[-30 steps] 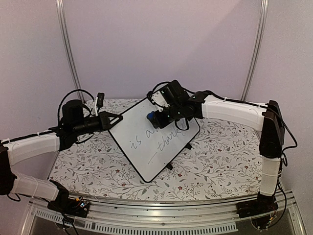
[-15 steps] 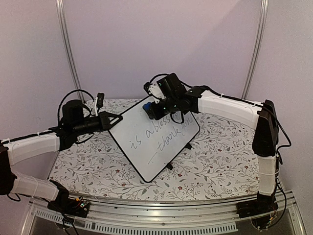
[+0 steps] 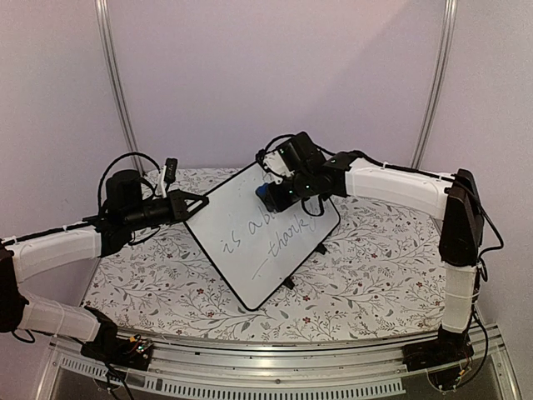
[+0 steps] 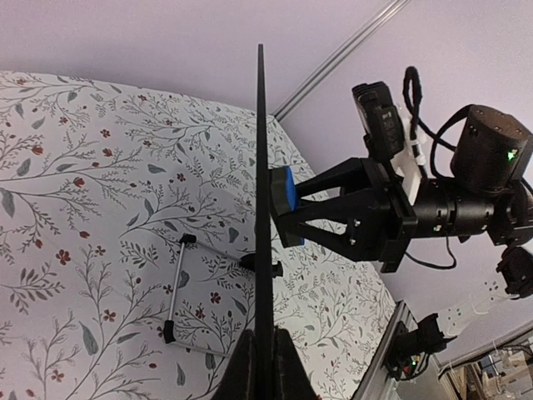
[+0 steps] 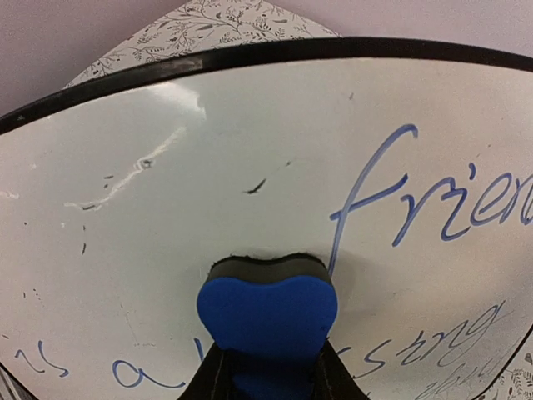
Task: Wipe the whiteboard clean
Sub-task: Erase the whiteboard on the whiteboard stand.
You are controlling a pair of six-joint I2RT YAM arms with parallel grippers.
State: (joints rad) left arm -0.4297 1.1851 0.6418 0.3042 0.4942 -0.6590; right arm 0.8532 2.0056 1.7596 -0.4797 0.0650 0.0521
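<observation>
Your right claw [image 3: 271, 195] is clamped on a small blue foam eraser block [image 3: 265, 194]. Its dark felt face presses against the upper part of the rectangular glossy white whiteboard with a thin black frame [image 3: 241, 250]. Your left claw [image 3: 200, 202] is pinched tight on the board's left edge. The board stands propped at a slant in the middle of the floral-patterned tabletop [image 3: 375, 267], between the two arms. Blue handwritten words [image 5: 433, 208] run right of and below the eraser. The patch to its left is nearly bare, with faint specks.
</observation>
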